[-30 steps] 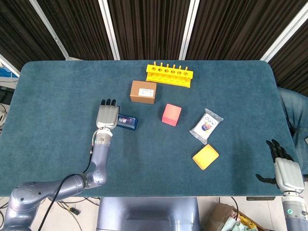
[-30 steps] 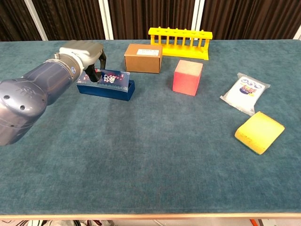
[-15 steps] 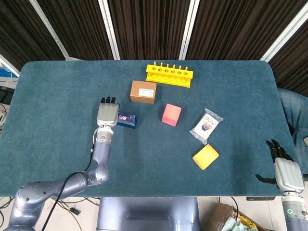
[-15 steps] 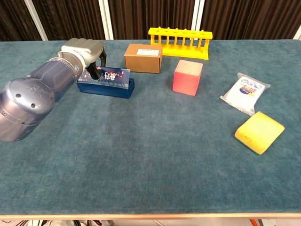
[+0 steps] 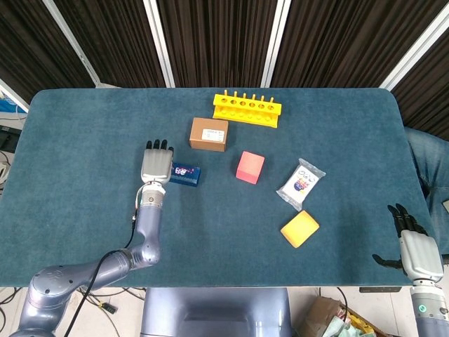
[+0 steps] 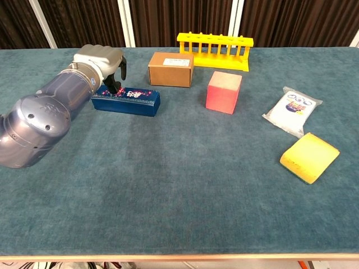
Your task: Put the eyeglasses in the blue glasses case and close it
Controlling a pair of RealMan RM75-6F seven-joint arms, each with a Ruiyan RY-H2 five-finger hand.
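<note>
Bright, even overhead light fills both views; objects cast only soft, short shadows on the teal table (image 5: 84, 140). No glare; focus is sharp, though the near left arm (image 6: 39, 120) looms large and slightly soft in the chest view

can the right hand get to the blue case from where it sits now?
Probably not easily. The right hand sits off the table's near right corner, while the blue glasses case lies far left, under the left hand.

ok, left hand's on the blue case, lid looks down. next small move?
Probably lift the left hand straight up off the blue glasses case. The lid appears to lie flat and closed, the fingers rest on its left end, and no eyeglasses show outside it.
</note>
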